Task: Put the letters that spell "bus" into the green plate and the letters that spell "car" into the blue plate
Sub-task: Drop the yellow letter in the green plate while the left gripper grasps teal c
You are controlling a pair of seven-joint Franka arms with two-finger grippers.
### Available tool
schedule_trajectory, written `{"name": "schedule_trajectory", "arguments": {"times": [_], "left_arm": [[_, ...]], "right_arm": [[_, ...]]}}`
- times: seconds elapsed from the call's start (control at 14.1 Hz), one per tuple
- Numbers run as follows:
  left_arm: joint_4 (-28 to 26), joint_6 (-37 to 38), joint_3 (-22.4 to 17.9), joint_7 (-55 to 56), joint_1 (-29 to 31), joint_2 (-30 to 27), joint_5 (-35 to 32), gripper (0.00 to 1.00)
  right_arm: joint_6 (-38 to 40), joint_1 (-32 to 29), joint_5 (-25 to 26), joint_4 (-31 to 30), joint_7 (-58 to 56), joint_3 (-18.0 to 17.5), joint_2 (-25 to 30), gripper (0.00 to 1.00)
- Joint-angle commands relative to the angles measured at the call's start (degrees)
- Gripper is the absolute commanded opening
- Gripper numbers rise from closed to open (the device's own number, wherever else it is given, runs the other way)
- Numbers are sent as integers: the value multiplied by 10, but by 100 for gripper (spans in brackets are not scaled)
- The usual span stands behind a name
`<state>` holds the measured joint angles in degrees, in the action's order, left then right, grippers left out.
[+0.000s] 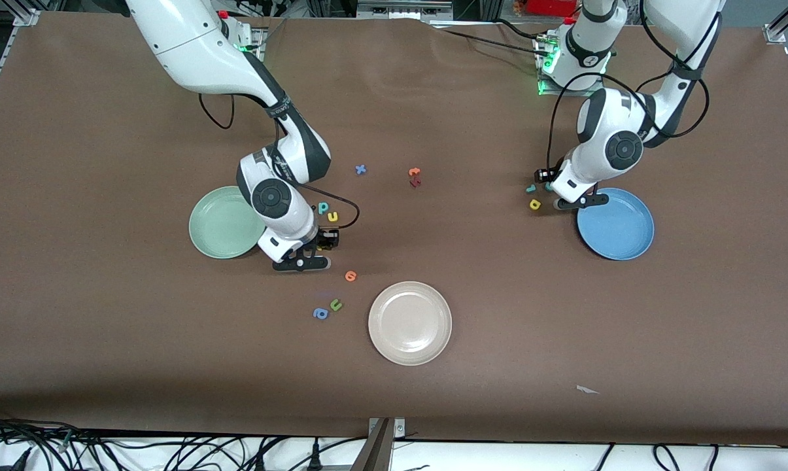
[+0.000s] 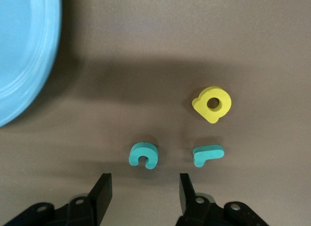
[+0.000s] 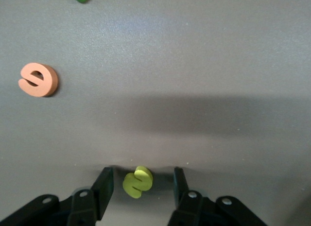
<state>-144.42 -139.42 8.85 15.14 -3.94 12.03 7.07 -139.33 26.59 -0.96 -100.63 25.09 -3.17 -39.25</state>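
My right gripper (image 1: 302, 263) is low beside the green plate (image 1: 220, 222), open, its fingers either side of the yellow s (image 3: 137, 181) without touching it. The teal b (image 1: 323, 208) and yellow u (image 1: 332, 216) lie just farther from the front camera. My left gripper (image 2: 144, 192) is open and empty, low next to the blue plate (image 1: 622, 229). The teal c (image 2: 142, 154) lies just ahead of its fingertips. The teal r (image 2: 208, 154) and yellow a (image 2: 213, 104) lie close by. Both plates hold nothing.
An orange round letter (image 1: 350, 276), a green u (image 1: 335, 304) and a blue a (image 1: 320, 314) lie near the cream plate (image 1: 410, 322). A blue x (image 1: 361, 169), an orange letter (image 1: 414, 172) and a dark red one (image 1: 414, 182) lie mid-table.
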Motion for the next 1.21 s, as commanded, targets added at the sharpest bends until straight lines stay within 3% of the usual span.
{"name": "schedule_trajectory", "arguments": {"times": [0.0,0.07,0.14,0.28,0.35,0.43,0.71,0.85,0.99,1.06,1.13], "left_arm": [[-6,-41,-2,-26,2,11,-7,64],[-6,-50,-2,-35,5,14,-7,64],[-6,-51,-2,-43,7,14,-7,64],[-6,-51,-2,-56,13,14,-7,64],[-6,-51,-2,-56,13,14,-7,64],[-6,-51,-2,-56,13,14,-7,64],[-6,-51,-2,-56,13,14,-7,46],[-6,-51,-2,-56,13,15,-7,35],[-6,-51,-2,-56,13,15,-7,31],[-6,-51,-2,-56,13,15,-7,28],[-6,-51,-2,-56,13,15,-7,19]], "right_arm": [[-14,7,2,-12,8,4,3,58],[-14,7,2,-12,8,4,3,57],[-14,7,2,-12,8,4,3,49],[-14,7,3,-12,3,4,3,22],[-14,7,3,-11,2,4,4,19],[-12,7,3,-11,0,4,6,18],[26,4,3,-4,-11,9,34,17],[83,3,3,-4,-43,32,65,17],[133,2,3,-16,-91,60,89,17],[135,1,3,-41,-116,76,108,17],[129,2,3,-80,-140,87,129,17]]}}
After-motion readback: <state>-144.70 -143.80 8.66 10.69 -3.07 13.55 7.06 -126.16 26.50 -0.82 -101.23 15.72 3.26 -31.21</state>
